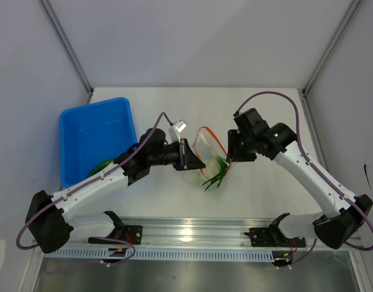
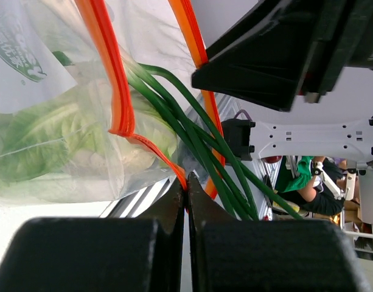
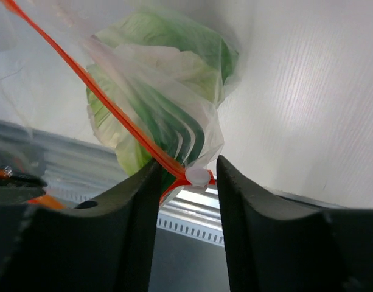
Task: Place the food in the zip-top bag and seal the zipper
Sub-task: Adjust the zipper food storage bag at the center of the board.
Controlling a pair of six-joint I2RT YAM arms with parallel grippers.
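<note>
The clear zip-top bag hangs between both grippers over the table's middle. My left gripper is shut on the bag's edge at the orange-red zipper. Pale white-and-green leafy food lies inside the bag. Thin green stalks pass through the gaping mouth and poke out toward the near edge. My right gripper is open. It straddles the zipper's far end, where a white slider sits between the fingers. The orange strip brushes its left finger, and leafy food shows behind.
A blue plastic bin stands at the left of the table, with something green in its near corner. The aluminium rail carrying both arm bases runs along the near edge. Purple cables loop over both arms.
</note>
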